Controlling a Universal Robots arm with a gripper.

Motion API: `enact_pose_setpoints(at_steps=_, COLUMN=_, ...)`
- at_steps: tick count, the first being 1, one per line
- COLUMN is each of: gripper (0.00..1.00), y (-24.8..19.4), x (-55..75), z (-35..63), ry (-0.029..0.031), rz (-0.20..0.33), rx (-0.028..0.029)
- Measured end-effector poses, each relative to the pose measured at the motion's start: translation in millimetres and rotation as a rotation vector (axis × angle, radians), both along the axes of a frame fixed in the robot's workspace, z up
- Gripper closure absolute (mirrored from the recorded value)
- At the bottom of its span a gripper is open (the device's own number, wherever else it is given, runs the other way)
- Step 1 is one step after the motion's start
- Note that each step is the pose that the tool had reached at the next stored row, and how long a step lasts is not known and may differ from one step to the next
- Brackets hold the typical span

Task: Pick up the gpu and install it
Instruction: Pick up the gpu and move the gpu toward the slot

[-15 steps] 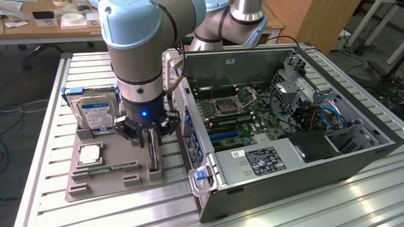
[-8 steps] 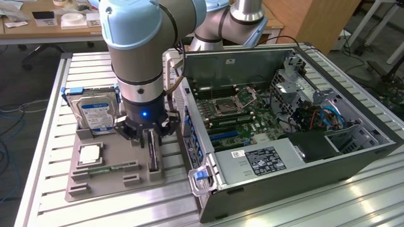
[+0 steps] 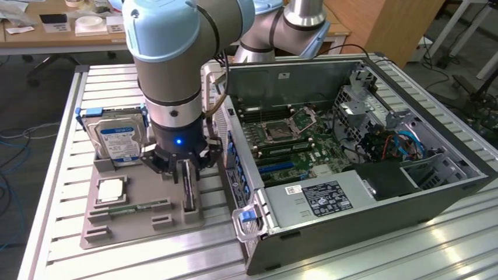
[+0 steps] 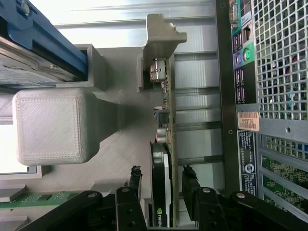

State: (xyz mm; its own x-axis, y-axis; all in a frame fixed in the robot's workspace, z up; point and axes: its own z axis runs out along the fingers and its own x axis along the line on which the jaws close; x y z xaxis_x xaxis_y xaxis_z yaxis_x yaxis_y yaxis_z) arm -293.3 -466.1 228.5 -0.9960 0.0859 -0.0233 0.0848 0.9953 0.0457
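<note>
The gpu (image 3: 188,185), a thin card with a dark face, a brownish-green board edge and a silvery end bracket, is seen standing upright on its long edge in a slot of the grey holder tray (image 3: 128,226), just beside the open computer case (image 3: 350,230).

Open computer case (image 3: 374,219) lies on its side on a slatted metal table (image 3: 101,81). Inside the case: motherboard (image 3: 292,146) with processor socket (image 3: 279,131); labelled power supply (image 3: 323,198) at the end nearest the camera; blue cables (image 3: 400,143) toward its wall on the exterior view's right. Grey parts tray (image 3: 136,224) just beside the case, on the exterior view's left. Hard drive (image 3: 116,137) stands upright in the tray, away from the case, blue-white label showing. Processor chip (image 3: 109,191) and green memory stick (image 3: 144,206) lie flat on the tray, apart from the case. Wooden desk (image 3: 62,32) in the background beyond the case
</note>
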Motion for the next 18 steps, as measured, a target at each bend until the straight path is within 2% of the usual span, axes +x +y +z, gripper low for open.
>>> enact_pose_setpoints(at_steps=12, gripper=0.53, y=-0.1, x=0.0, z=0.0, ry=-0.0001, rz=0.0, rx=0.0)
enact_pose_setpoints(at_steps=14, gripper=0.54, y=-0.1, x=0.0, z=0.0, ry=-0.0001, rz=0.0, rx=0.0)
enact_pose_setpoints(at_steps=15, gripper=0.61, y=-0.1, x=0.1, z=0.0, ry=-0.0001, rz=0.0, rx=0.0)
enact_pose_setpoints(at_steps=18, gripper=0.61, y=-0.1, x=0.1, z=-0.1, ry=-0.0002, rz=0.0, rx=0.0001)
